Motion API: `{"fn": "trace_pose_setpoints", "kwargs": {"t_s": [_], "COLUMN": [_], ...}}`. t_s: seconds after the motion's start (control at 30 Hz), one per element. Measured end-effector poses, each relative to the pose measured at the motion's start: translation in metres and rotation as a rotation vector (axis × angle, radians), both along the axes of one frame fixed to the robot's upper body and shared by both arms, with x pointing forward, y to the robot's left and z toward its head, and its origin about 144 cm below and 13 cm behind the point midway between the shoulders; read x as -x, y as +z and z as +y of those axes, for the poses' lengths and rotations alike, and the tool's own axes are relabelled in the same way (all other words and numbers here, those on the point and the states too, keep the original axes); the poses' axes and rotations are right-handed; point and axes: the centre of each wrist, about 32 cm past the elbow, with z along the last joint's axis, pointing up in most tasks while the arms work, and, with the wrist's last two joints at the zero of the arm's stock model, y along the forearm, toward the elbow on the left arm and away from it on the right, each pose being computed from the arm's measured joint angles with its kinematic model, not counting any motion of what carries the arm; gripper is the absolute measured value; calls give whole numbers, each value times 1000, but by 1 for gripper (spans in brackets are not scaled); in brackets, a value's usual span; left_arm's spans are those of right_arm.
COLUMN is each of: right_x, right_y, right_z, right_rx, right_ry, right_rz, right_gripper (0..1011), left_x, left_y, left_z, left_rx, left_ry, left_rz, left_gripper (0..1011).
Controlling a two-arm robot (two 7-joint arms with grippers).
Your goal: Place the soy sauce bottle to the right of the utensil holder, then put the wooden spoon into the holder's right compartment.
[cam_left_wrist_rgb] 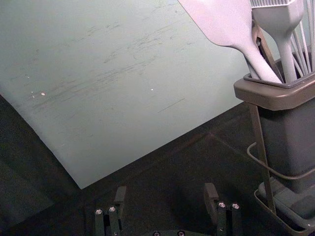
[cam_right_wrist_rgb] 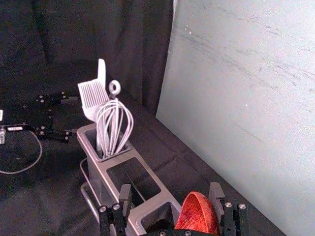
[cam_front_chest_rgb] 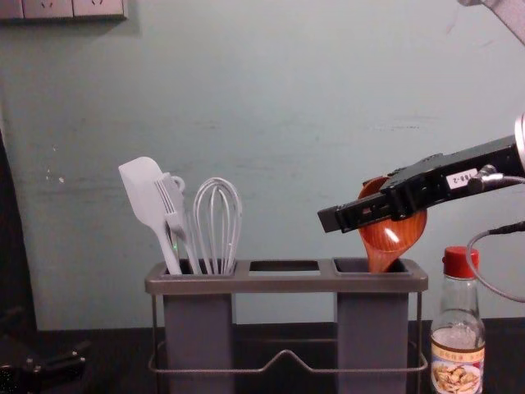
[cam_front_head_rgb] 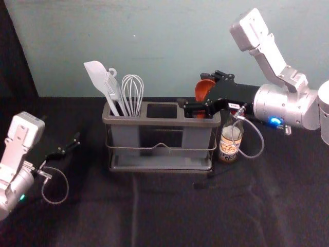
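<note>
Chest view: finding the wooden spoon (cam_front_chest_rgb: 395,234) standing in the right compartment (cam_front_chest_rgb: 373,320) of the utensil holder (cam_front_chest_rgb: 283,283), leaning slightly toward the robot's right, bowl up and handle running down out of sight. Reaching in from the right, seeing the right gripper (cam_right_wrist_rgb: 170,189) over that compartment, its jaws spread well apart, one on the near side and one on the wall side of the bowl, apparently not clamping it; whether either is brushing the wood, being unable to tell. Judging the placing as good as done, and calling for backing straight out toward the robot's right, without tipping the bowl sideways. Minding the soy sauce bottle (cam_front_chest_rgb: 458,365), standing upright just beside the holder's right end beneath the forearm, and the looping cable (cam_front_head_rgb: 263,142), liable to snag the cap on a low exit. Noting the spatula (cam_front_chest_rgb: 141,180) and whisk (cam_right_wrist_rgb: 112,135) over in the left compartment, and the left gripper (cam_left_wrist_rgb: 165,189) idling beyond the holder's left end, jaws parted and holding nothing.
</note>
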Motion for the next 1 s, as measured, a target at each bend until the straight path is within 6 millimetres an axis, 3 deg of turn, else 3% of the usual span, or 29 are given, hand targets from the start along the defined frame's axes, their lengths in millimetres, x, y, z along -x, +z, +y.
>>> {"fn": "trace_pose_setpoints", "kwargs": {"t_s": [0.3, 0.67, 1.0], "right_x": [4, 37, 69], "right_y": [3, 10, 6], "right_z": [4, 11, 4], "right_rx": [26, 73, 39], "right_ry": [-14, -95, -141], "right_rz": [-12, -151, -223], "right_gripper": [1004, 1004, 1004], "left_x": [0, 0, 0], "left_y": [0, 0, 0], "left_z": [0, 0, 0], "left_rx": [0, 0, 0], "left_ry": [0, 0, 0], "left_rz": [0, 0, 0], "left_gripper": [1011, 1011, 1011]}}
